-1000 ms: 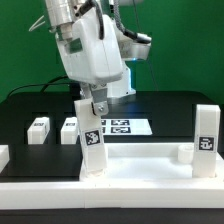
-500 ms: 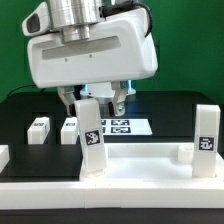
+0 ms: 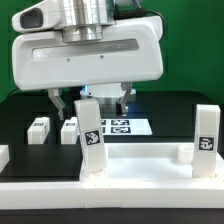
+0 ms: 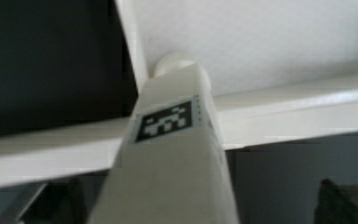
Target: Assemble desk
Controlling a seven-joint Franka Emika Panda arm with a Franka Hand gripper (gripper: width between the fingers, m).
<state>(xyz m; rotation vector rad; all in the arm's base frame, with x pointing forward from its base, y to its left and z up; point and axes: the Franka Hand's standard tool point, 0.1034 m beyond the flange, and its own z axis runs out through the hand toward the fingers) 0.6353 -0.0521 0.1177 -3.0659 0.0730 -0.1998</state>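
You see the tool has turned & is spread now, astride the upright leg on the desk top; prob. resetting for next screw turn

The hand hangs low, pointing straight down, its 2 fingers spread wide apart.

The marker board lies flat on the black table, a green wall behind.

No legible text, numbers or brand names. Coded black-and-white tags only: on middle leg, corner leg, marker board.
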